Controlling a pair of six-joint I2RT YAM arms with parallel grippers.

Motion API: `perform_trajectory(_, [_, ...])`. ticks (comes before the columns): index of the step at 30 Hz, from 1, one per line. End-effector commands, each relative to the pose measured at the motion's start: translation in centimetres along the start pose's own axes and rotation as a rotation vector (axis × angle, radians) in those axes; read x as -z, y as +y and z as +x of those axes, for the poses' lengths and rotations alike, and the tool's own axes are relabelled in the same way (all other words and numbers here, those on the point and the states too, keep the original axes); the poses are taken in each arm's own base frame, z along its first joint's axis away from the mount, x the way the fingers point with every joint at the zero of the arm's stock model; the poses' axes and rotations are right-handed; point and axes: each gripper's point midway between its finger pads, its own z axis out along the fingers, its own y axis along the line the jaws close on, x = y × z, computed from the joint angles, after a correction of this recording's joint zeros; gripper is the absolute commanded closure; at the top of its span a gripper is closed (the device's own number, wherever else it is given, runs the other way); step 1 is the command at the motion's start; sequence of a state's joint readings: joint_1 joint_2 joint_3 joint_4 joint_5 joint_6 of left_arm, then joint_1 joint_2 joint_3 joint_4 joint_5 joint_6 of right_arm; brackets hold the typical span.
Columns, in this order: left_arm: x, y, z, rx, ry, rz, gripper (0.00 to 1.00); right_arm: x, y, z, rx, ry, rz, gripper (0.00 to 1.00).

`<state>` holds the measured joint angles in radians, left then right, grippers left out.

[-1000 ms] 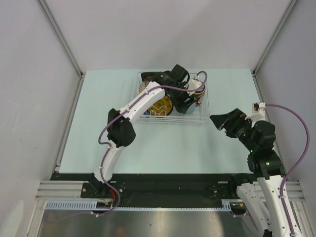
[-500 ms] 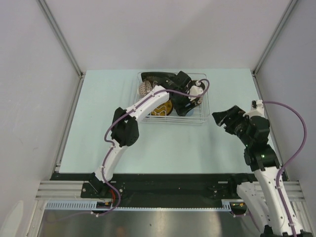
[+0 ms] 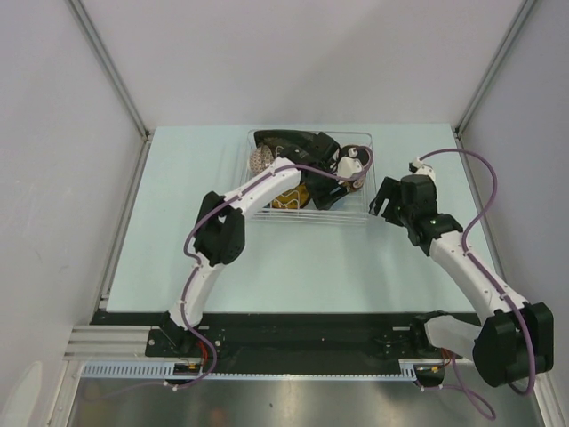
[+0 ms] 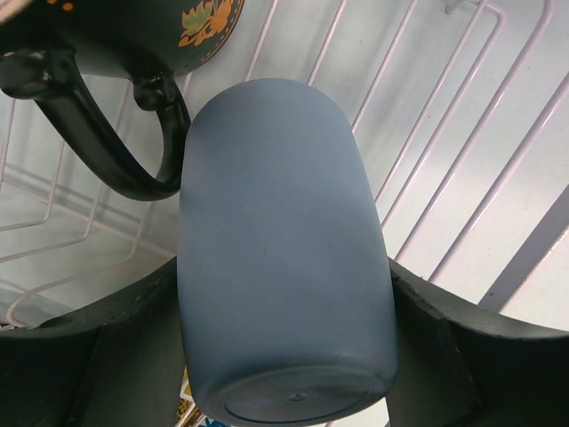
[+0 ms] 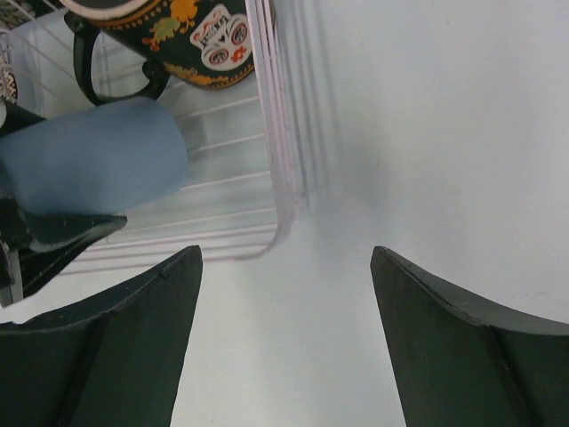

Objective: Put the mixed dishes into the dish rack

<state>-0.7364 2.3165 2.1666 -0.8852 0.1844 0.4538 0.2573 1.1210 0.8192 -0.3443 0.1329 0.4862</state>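
Your L gripper (image 4: 289, 365) is clamped on the small light-blue cup (image 4: 276, 222). One finger (image 4: 116, 356) presses each side of the wall, so the jaws stand only as wide as the cup. The cup lies sideways in the grip, base toward the wrist cam and far end pointing to 12 o'clock, over the white wires of the dish rack (image 4: 462, 116). At 11 o'clock from the cup, just beside it, sits the black mug (image 4: 133, 27), its handle curving down along the cup's side.

On the top cam the rack (image 3: 369, 191) sits at the table's (image 3: 178, 222) 12 o'clock edge, and your L arm reaches into its 3 o'clock half. The black square floral plate (image 3: 284, 140) stands along the rack's 12 o'clock wall. The yellow dark-rimmed saucer (image 3: 289, 197) is toward 7 o'clock. The pale round thing at the 9 o'clock end looks like the beige patterned bowl (image 3: 259, 160), but it's small and blurry.

Your R gripper (image 3: 382, 197) is spread wide w/ nothing in it, just outside the rack's 3 o'clock wall, over bare table. On the R wrist cam the rack corner sits at 11 o'clock, w/ cup and mug showing through the clear wall.
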Motion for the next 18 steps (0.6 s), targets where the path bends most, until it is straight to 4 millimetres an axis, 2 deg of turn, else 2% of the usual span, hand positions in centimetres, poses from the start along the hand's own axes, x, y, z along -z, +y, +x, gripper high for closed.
perform_trajectory(1, [2.4, -2.0, 0.1, -0.02, 0.011, 0.043, 1.0, -0.9, 1.3, -3.3, 0.028, -0.109, 0.009, 0.18])
perform_trajectory(7, [2.5, -2.4, 0.5, -0.012, 0.01, 0.043, 1.0, -3.6, 1.5, -1.4, 0.078, -0.057, 0.045, 0.18])
perform_trajectory(10, [2.5, -2.9, 0.9, -0.012, 0.015, 0.051, 1.0, -4.3, 1.7, -0.2, 0.124, -0.024, 0.061, 0.18])
perform_trajectory(18, [3.5, -4.3, 1.9, -0.016, 0.016, 0.074, 1.0, -3.3, 1.2, 2.8, 0.19, 0.067, 0.102, 0.18])
